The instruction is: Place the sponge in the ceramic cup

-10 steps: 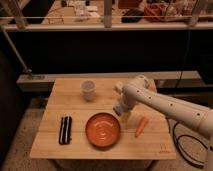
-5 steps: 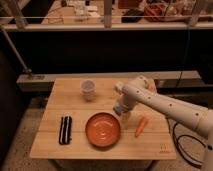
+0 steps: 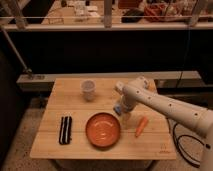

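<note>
The sponge shows as a small light-blue patch on the wooden table, just right of the middle, at the tip of my arm. My gripper is right over it, pointing down, and hides most of it. I cannot tell whether the sponge is gripped or only lies under the gripper. The ceramic cup, pale and round, stands upright at the back of the table, to the left of and behind the gripper, with a hand's width of bare wood between them.
A wide orange plate lies just in front of the gripper. An orange carrot-like object lies to the plate's right. A black-and-white striped oblong object lies at the front left. A dark rail and shelf run behind the table.
The arm has barely moved; the gripper stays over the sponge in the same spot. Nothing else on the table has shifted.
</note>
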`<state>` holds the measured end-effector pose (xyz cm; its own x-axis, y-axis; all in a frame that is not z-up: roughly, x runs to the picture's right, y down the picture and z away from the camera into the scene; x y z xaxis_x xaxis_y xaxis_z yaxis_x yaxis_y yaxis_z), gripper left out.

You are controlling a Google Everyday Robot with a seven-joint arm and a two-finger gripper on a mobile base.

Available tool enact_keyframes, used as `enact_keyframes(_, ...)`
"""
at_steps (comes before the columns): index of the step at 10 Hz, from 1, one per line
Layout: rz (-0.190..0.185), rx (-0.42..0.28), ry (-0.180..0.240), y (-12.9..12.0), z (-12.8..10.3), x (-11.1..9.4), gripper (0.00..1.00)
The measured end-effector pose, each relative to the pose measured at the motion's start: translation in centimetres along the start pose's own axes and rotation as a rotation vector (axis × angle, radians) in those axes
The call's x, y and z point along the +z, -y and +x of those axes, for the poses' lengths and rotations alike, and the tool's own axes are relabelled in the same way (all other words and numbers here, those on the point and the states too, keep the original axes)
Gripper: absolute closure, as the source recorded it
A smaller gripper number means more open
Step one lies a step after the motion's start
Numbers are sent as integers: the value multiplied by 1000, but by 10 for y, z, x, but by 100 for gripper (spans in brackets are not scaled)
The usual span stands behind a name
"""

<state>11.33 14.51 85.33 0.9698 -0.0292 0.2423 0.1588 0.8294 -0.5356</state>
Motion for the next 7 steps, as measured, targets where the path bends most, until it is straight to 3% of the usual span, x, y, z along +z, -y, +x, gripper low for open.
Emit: enact_keyframes(7,-25,-6,7,-4,5,9,20)
